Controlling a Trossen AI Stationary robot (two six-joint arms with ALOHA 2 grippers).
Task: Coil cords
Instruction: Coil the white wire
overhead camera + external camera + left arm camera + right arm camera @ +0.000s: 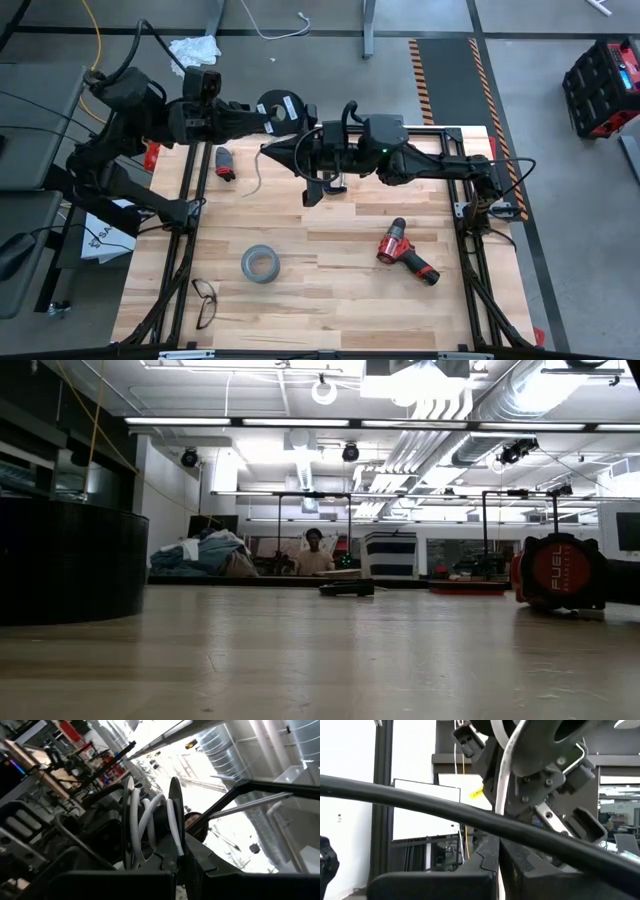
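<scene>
The small black spool (281, 107), white label up, is held in the air over the table's far part. In the left wrist view it stands edge-on, with white cord (150, 820) wound between its two flanges. My left gripper (262, 118) reaches in from the table's left and is shut on the spool. My right gripper (272, 149) reaches in from the right, just near of the spool, and is shut on the white cord (502, 795). The cord's loose tail (256, 182) trails off beyond the right fingertips. Neither gripper shows in the low view. My left gripper pinches the rim of one spool flange (175, 837) between its two fingers. The fingers come level from the table's left. The spool is lifted clear of the table. My right gripper pinches the white cord (500, 822) between its two fingers, a short way from the spool (535, 740). The fingers come level from the table's right and lie across the cord. Between spool and fingers the cord runs nearly straight; the tail beyond is slack.
A grey tape roll (259, 264) lies near the table's middle front, a red drill (405, 255) to its right, and glasses (204, 302) at the front left. A small red and black tool (224, 163) lies below the left arm. The metal frame (470, 215) borders the table.
</scene>
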